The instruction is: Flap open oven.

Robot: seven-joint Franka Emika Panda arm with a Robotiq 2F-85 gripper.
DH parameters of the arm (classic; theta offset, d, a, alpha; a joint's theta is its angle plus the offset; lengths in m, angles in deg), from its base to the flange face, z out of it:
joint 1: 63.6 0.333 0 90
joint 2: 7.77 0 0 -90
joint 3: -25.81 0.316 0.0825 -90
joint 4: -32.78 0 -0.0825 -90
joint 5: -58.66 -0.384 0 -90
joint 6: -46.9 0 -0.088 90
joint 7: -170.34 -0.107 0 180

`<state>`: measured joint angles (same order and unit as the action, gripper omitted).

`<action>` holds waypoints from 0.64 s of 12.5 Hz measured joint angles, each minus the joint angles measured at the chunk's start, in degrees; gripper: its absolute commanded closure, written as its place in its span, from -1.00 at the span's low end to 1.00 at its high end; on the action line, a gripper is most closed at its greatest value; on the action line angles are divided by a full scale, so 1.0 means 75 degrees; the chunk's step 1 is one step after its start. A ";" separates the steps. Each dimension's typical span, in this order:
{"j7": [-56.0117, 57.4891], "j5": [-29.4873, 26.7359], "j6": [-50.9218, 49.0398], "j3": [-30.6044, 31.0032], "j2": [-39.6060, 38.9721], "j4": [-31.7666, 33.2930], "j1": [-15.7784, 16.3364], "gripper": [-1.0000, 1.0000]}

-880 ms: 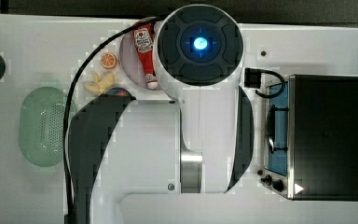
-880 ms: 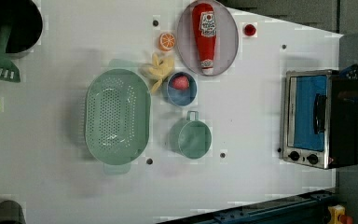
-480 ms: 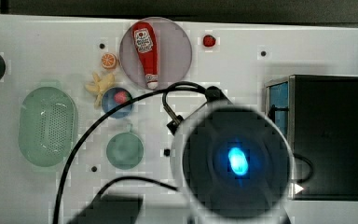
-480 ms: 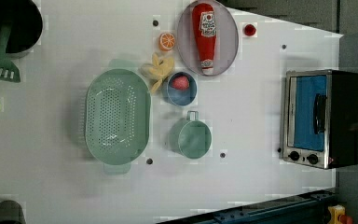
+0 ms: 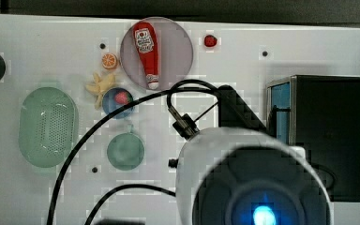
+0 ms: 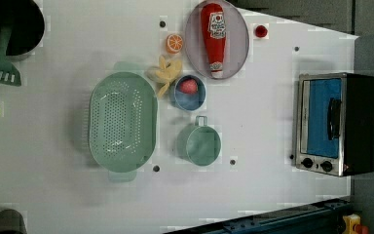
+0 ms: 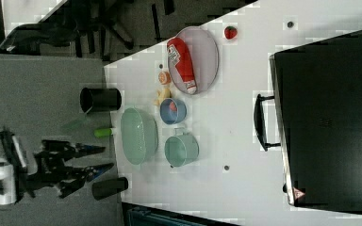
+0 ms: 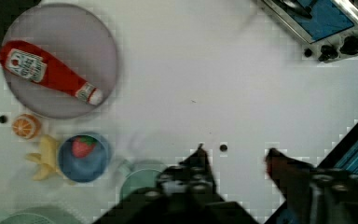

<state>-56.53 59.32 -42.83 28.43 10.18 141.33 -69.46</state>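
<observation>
One oven (image 6: 336, 124) at table's (image 6: 268, 195) edge on left view's right; door shut, blue glass, dark bar handle (image 6: 334, 118) across door, knobs (image 6: 317, 164) beside it. Gripper (image 8: 235, 156) hangs high over bare table w/ gap between fingertips, holding nothing, well apart from oven. Oven likely heavy, stiff; glass fragile; door prob. hinged. Best hold: hook handle mid-bar, pull outward and down.

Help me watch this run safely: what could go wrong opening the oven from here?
The gripper, open, hangs over bare table, off the oven; its closed door's thin handle is easy to miss. Pulling may drag the oven. The arm's cable might snag the mug.
</observation>
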 measured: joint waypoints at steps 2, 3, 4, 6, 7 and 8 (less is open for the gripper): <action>0.0002 0.0006 0.0001 -0.0059 -0.0241 0.0097 0.0011 0.65; 0.0026 0.0012 0.0017 -0.0132 -0.0343 0.0142 -0.0001 0.65; 0.0118 -0.0024 0.0025 -0.0228 -0.0420 0.0164 -0.0028 0.65; 0.0673 -0.0003 0.0037 -0.0489 -0.0541 0.0194 -0.0051 0.65; 0.1182 -0.0020 0.0117 -0.0657 -0.0597 0.0216 -0.0065 0.65; 0.1809 -0.0019 0.0265 -0.0866 -0.0656 0.0261 -0.0058 0.65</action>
<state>-42.96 59.18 -40.84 21.93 5.26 143.29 -69.90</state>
